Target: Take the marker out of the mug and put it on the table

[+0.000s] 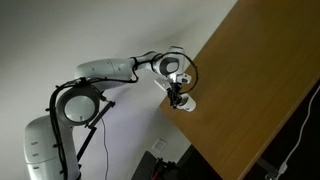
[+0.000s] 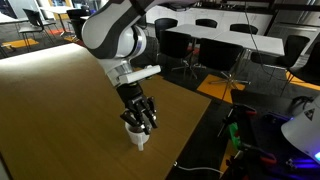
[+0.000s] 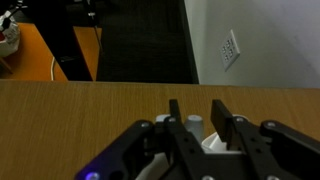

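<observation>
The white mug [image 2: 138, 139] stands near a corner of the brown wooden table [image 2: 60, 100]; it also shows in an exterior view [image 1: 187, 104]. My gripper [image 2: 139, 124] is tilted over it, fingertips at the mug's rim [image 1: 179, 97]. In the wrist view the gripper [image 3: 196, 105] is open, its two black fingers on either side of the marker's whitish end [image 3: 194, 122], which sticks up from the mug [image 3: 215, 142]. A gap shows between the marker and one finger. The marker's red body is hidden.
The table edge [image 1: 200, 150] runs close by the mug, with floor below. Black chairs [image 2: 215, 55] and tables stand beyond the far edge. A wall with an outlet [image 3: 230, 48] lies past the table [image 3: 80, 120] in the wrist view.
</observation>
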Tool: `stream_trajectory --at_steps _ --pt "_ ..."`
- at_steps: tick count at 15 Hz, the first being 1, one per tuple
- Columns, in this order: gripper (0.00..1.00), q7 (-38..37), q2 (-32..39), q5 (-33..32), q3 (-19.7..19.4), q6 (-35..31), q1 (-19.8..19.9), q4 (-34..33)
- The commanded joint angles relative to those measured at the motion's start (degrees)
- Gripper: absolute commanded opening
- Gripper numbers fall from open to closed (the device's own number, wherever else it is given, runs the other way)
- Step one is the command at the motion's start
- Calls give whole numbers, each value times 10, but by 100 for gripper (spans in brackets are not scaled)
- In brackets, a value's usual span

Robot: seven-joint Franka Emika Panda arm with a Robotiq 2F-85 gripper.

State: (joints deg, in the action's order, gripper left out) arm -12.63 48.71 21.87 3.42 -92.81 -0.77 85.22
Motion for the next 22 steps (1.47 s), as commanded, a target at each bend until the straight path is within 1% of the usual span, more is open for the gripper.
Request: stream_trajectory --at_steps 1,2,4,7,10,15,22 --pt "7 -19 10 4 -3 19 -4 -25" --pt "3 -19 11 5 -3 20 -4 -26" --pt "5 -21 13 4 -3 21 -4 -27" --pt "5 -22 10 5 -4 22 -4 -25" --pt "5 -21 -15 5 -5 15 -4 -3" --pt "5 -21 -54 7 -8 21 0 20" --pt "5 5 -121 17 -9 57 21 47"
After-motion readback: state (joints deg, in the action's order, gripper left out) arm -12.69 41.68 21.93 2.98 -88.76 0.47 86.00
